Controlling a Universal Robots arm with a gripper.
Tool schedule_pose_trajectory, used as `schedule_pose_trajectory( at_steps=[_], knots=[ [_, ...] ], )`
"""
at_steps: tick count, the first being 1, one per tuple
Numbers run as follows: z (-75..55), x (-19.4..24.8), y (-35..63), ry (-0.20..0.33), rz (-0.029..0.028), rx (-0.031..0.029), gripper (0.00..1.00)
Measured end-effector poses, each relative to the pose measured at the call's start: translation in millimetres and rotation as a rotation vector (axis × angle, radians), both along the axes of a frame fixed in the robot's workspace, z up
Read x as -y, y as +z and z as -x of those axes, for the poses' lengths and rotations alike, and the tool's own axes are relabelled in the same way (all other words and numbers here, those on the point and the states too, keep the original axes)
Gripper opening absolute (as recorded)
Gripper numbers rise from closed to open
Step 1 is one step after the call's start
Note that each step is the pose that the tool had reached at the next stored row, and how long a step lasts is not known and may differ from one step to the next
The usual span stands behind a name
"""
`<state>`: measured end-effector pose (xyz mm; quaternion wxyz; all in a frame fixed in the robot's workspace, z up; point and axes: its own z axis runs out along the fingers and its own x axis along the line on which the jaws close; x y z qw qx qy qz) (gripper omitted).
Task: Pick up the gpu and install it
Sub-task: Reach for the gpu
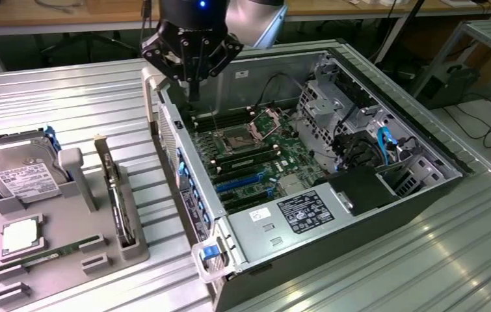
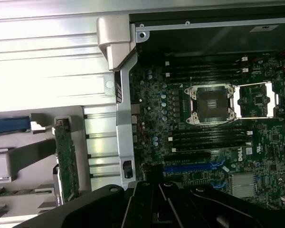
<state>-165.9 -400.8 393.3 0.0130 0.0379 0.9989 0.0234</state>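
Ribbed metal table (image 1: 71, 97): pale grey, carries everything listed, lies below the fingers on all sides.

Computer case (image 1: 401, 97): open tower on its side, directly beneath the fingers and stretching away from them toward the exterior view's right.

Motherboard (image 1: 254, 156): dark green, inside the case, below and just beside the fingers; blue slots and an open processor socket (image 2: 213, 103) show.

Grey holder (image 1: 54, 260): moulded tray on the table, well apart from the fingers, toward the exterior view's left of them.

Gripper (image 1: 193, 91): black, hanging over the case wall on the holder side; fingers drawn together, nothing between them. It also shows in the wrist view (image 2: 154, 190).

Hard drive (image 1: 19, 175): silver, white label, upright in the holder, farthest from the fingers.

Gpu (image 1: 119, 201): standing on edge in the holder's slot nearest the case, bracket end up, untouched, well apart from the fingers; seen edge-on from the wrist (image 2: 65, 161).

Memory stick (image 1: 45, 255): narrow, green, standing on its long edge in the holder, well apart from the fingers.
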Motion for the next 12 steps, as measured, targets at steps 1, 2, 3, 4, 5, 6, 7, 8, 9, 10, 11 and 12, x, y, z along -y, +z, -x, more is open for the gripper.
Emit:
schedule_pose_trajectory(
  at_steps=[1,2,3,4,5,6,7,8,9,10,11,12],
  knots=[
    [0.6,0.0,0.0,0.000,0.0000,0.0000,0.11],
    [1.2,0.1,0.0,0.000,0.0001,0.0000,0.11],
    [1.7,0.1,0.0,0.000,0.0001,-0.0001,0.11],
    [2.2,0.1,0.0,0.000,0.0000,0.0000,0.11],
    [2.8,0.1,0.0,0.000,0.0000,0.0000,0.11],
    [3.3,0.1,0.0,0.000,0.0000,0.0000,0.11],
    [3.9,0.2,0.1,0.000,0.0000,-0.0001,0.11],
    [4.5,0.2,0.0,0.000,0.0000,0.0000,0.11],
    [5.0,0.2,0.0,0.000,0.0000,0.0000,0.11],
    [5.6,0.3,0.0,0.000,0.0000,-0.0001,0.11],
    [6.2,0.3,0.1,0.000,0.0000,-0.0001,0.11],
    [6.8,0.3,0.0,0.000,0.0000,0.0000,0.11]
  ],
)
